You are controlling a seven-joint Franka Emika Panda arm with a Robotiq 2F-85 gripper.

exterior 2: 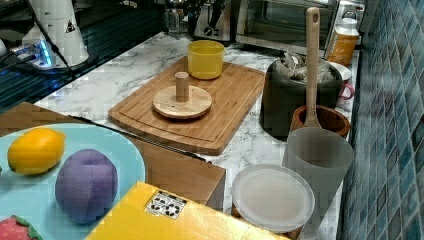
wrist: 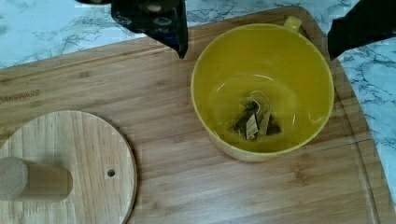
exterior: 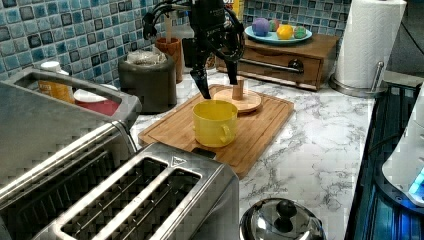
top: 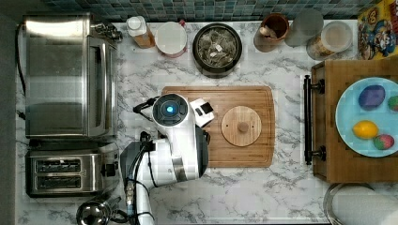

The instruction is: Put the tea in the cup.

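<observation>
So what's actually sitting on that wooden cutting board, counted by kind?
Yellow cup: 1, with a tea bag lying in it
Round wooden lid: 1
Total on the cutting board: 2 things, plus the 1 tea bag inside the cup. The open claw hangs above the cup.

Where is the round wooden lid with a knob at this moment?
The round wooden lid with a knob lies flat on the bamboo cutting board, on the top view's right half of it. In the left view it sits just behind the yellow cup.

Yellow cup (exterior 2: 205, 59) on the cutting board (exterior 2: 192, 102)
On the board, a wooden lid (exterior 2: 182, 100) lies near the cup; a dark jar (exterior 2: 296, 95) stands beside the board.
</observation>
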